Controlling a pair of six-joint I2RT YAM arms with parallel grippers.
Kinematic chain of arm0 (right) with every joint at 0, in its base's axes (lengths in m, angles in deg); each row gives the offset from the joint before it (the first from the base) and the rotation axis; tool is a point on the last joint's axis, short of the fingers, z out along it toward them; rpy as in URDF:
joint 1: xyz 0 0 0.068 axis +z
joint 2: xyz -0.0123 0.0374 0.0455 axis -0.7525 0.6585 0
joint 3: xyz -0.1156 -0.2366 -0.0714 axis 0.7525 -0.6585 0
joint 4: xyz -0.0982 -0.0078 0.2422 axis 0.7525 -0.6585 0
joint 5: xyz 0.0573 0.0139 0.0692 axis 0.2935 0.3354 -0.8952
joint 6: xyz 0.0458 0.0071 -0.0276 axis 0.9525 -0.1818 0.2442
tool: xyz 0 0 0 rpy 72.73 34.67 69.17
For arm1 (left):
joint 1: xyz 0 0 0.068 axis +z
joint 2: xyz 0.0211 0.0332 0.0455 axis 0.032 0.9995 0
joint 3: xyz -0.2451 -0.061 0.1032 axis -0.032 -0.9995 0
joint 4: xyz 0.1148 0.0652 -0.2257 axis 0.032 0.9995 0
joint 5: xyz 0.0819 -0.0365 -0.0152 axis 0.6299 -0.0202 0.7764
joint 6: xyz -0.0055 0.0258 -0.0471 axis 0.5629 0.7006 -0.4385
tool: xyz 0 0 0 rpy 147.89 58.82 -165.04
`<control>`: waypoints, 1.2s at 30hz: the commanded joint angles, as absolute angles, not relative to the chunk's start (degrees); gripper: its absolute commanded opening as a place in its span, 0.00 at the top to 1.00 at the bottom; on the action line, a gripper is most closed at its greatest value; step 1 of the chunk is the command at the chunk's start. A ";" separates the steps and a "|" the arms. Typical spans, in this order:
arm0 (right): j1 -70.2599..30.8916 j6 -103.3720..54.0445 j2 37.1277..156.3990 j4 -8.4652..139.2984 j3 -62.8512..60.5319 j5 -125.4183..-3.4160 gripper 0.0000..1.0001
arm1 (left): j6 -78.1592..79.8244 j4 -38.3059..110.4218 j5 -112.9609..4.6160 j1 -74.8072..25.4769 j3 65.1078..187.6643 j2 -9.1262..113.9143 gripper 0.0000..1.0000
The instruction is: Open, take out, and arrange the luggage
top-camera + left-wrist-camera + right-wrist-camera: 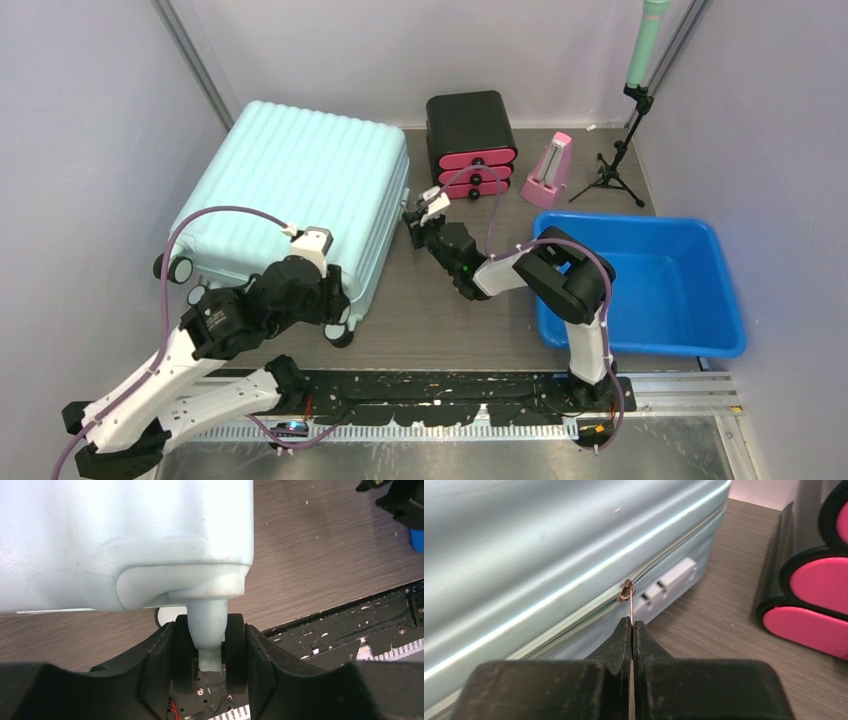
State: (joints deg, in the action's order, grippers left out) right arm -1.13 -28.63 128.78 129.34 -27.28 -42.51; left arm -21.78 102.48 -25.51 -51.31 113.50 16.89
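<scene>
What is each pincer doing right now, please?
The left pincer is closed on a caster wheel of the luggage.
The right pincer is closed on the zipper pull.

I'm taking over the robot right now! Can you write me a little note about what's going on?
Left fingers: shut on a caster wheel at the luggage's near corner.
Right fingers: shut on the zipper pull, beside the lock.
Luggage: lying flat on the left of the table, closed.
Done: both grips are set.
Left: unzip it, open the lid, take things out and arrange them.
</scene>
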 commanded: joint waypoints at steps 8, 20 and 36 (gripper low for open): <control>-7.06 -32.32 128.05 129.84 -27.38 -35.26 1.00 | -27.19 109.14 -17.83 -51.78 115.73 7.91 0.94; -3.54 -29.14 127.61 138.35 -36.21 -34.32 1.00 | -32.16 109.96 -8.14 -51.78 119.74 8.54 0.04; -1.09 -27.58 125.54 142.15 -41.12 -32.49 1.00 | -36.90 110.95 10.84 -51.73 127.58 17.03 0.00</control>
State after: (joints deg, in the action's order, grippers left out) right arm -0.89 -28.06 127.56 141.04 -37.90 -39.50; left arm -36.89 113.38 6.88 -51.88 125.85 13.67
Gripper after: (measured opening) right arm 0.036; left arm 0.994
